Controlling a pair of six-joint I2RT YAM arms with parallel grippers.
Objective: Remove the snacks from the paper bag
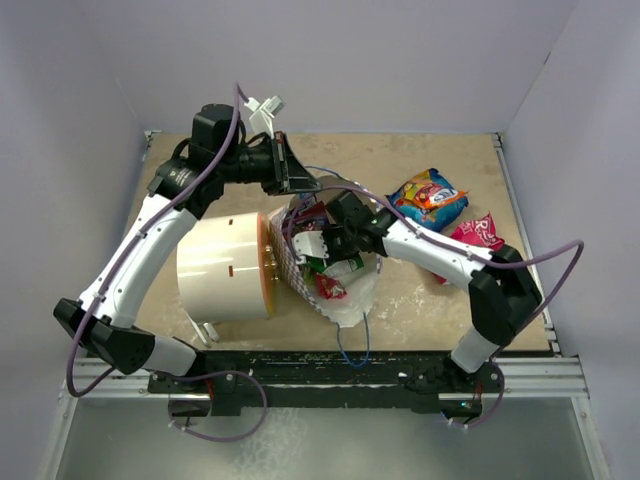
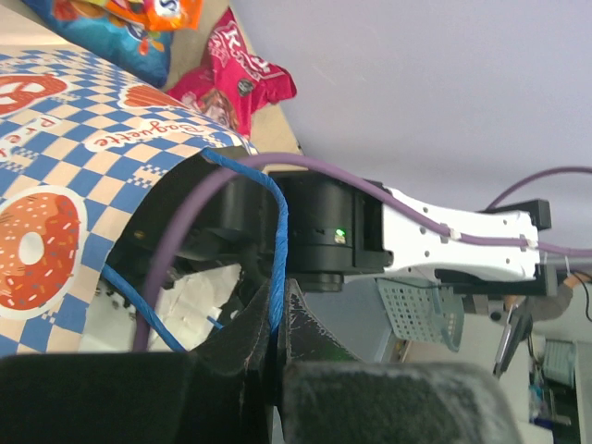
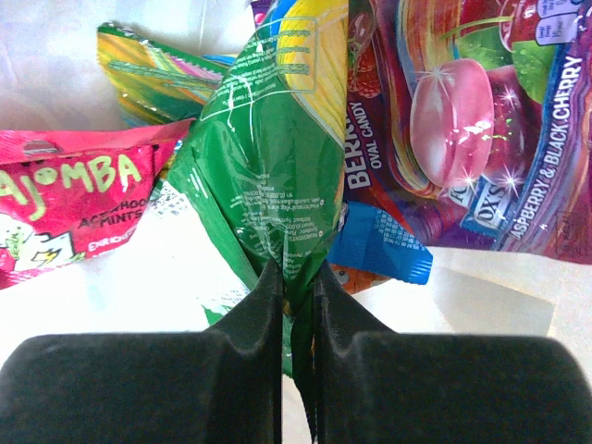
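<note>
My right pincer (image 3: 296, 277) was clamped on the lower edge of a green packet (image 3: 268, 176) inside the paper bag (image 1: 352, 300). A pink mints packet (image 3: 65, 203) and a purple candy packet (image 3: 481, 120) crowded close on either side. My left pincer (image 2: 277, 356) was pinched shut on the bag's blue cord handle (image 2: 276, 250) at the rim. A white cylinder (image 1: 225, 265) stood just beside the bag's left side. Farther right, a blue-and-orange packet (image 1: 428, 198) and a pink packet (image 1: 478, 232) lay on the table (image 1: 420, 160), near its right edge.

paper bag (image 1: 352, 303) mouth crowded, white cylinder (image 1: 222, 267) alongside
</note>
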